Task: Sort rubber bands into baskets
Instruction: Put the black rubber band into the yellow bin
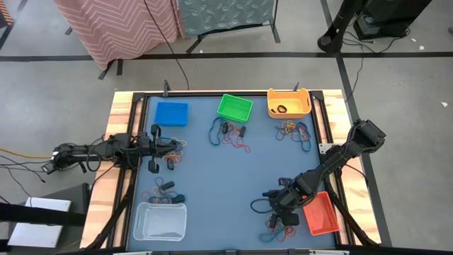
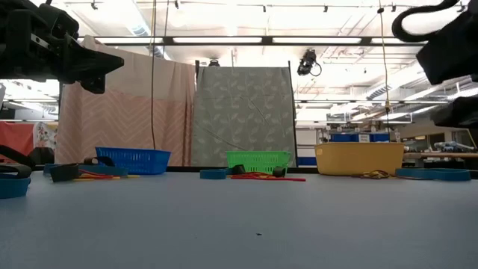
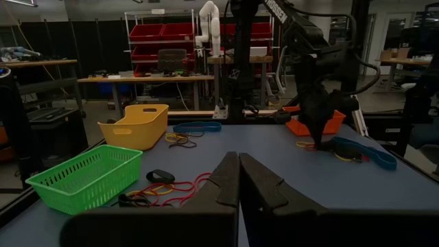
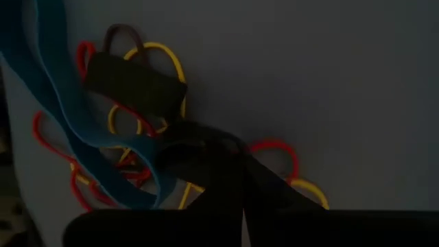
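Observation:
My right gripper (image 4: 203,152) points down into a pile of rubber bands (image 1: 280,224) next to the red-orange basket (image 1: 322,212), at the table's near right. The pile holds a wide blue band (image 4: 75,130) and red, yellow and dark brown loops. The gripper is shut at a thin black band. My left gripper (image 3: 239,168) waits shut and level at the table's left edge, holding nothing. Other bands lie in piles by the green basket (image 1: 235,107), the yellow-orange basket (image 1: 289,103) and the left arm (image 1: 168,147). My right gripper comes steeply from above, its fingertips (image 4: 185,159) down in the pile on the table. A thin black band (image 4: 218,134) arcs out right at the tips and seems pinched between them. The fingers hide the place of contact. The band still lies on the table among the others.
The blue basket (image 1: 171,113) stands at the far left and the clear white basket (image 1: 161,221) at the near left, with more bands (image 1: 163,193) beside it. A raised black frame (image 1: 122,113) rims the blue table top. The middle of the mat is bare.

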Controlling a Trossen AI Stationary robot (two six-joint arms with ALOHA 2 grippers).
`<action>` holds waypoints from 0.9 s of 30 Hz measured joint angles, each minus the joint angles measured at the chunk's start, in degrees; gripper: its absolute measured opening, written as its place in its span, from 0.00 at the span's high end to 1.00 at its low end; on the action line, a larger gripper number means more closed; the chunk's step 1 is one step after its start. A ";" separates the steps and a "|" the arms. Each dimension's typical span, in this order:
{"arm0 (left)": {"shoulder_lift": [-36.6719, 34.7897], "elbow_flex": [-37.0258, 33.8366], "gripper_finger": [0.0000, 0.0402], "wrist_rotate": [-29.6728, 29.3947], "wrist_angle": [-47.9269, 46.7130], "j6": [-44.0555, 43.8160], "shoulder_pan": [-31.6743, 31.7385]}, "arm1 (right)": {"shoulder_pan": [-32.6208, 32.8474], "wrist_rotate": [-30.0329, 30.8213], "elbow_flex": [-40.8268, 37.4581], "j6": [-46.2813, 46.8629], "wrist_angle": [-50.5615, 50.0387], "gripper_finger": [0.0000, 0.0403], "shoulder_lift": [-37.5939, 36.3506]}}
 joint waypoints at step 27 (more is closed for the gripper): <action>0.00 -0.01 0.98 -0.01 0.00 0.02 -0.01 | -67.63 33.05 8.21 -14.20 -19.77 0.99 -20.15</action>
